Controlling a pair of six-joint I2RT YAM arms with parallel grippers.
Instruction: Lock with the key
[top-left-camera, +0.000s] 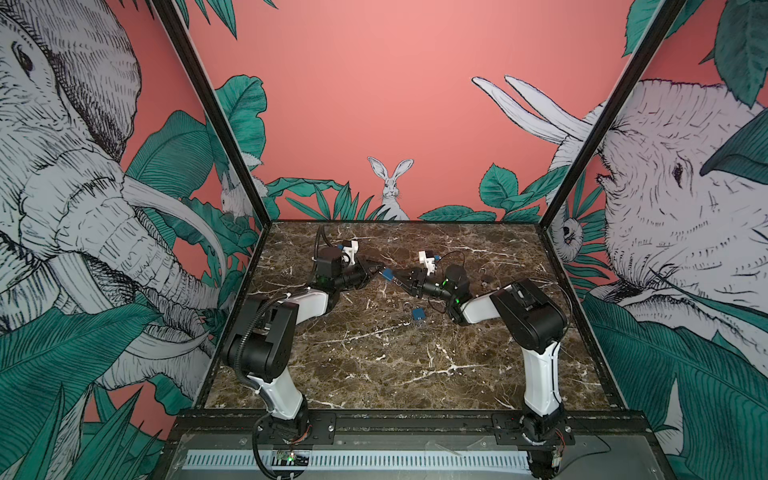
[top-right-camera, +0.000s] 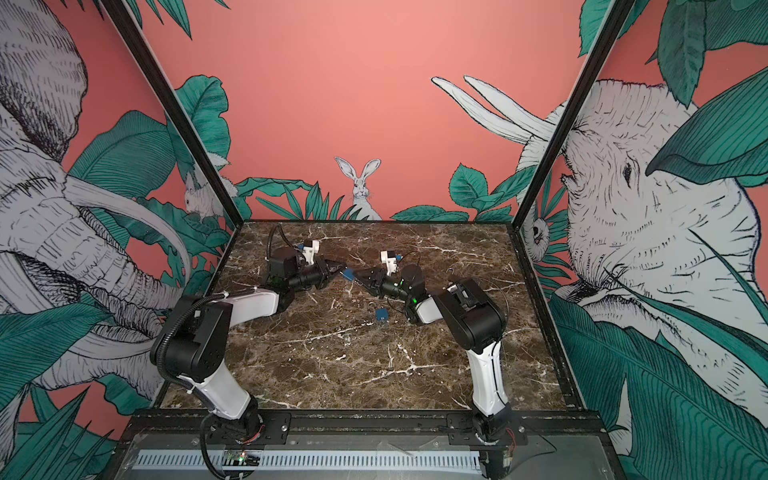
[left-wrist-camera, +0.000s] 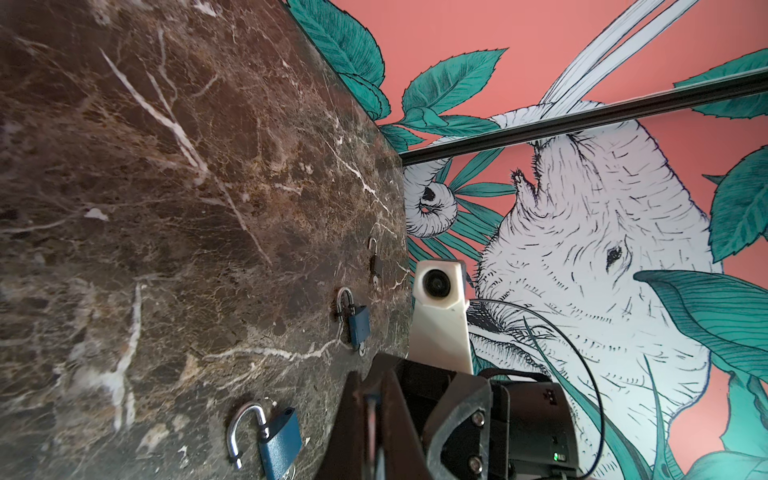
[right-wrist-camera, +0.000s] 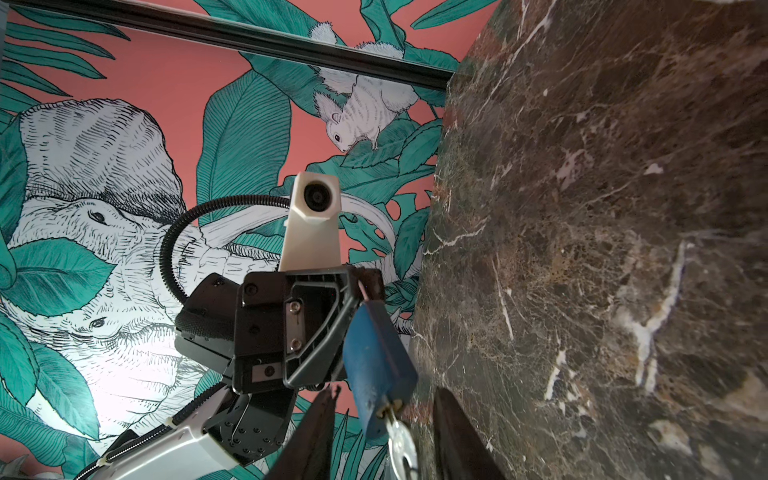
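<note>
A blue padlock (right-wrist-camera: 376, 365) hangs in the air between the two arms, seen in both top views (top-left-camera: 387, 273) (top-right-camera: 349, 274). My left gripper (top-left-camera: 377, 270) (left-wrist-camera: 370, 390) is shut on its upper end, where the shackle is hidden between the fingers. A silver key (right-wrist-camera: 401, 444) sticks out of the padlock's lower end. My right gripper (right-wrist-camera: 388, 440) (top-left-camera: 400, 278) is open, one dark finger on each side of the key and neither touching it.
A second blue padlock (top-left-camera: 417, 313) (left-wrist-camera: 278, 440) lies on the marble table (top-left-camera: 374, 365) with its shackle open. Two more padlocks (left-wrist-camera: 357, 322) (left-wrist-camera: 374, 262) lie farther right, under and just beyond my right arm. The enclosure walls stand close behind.
</note>
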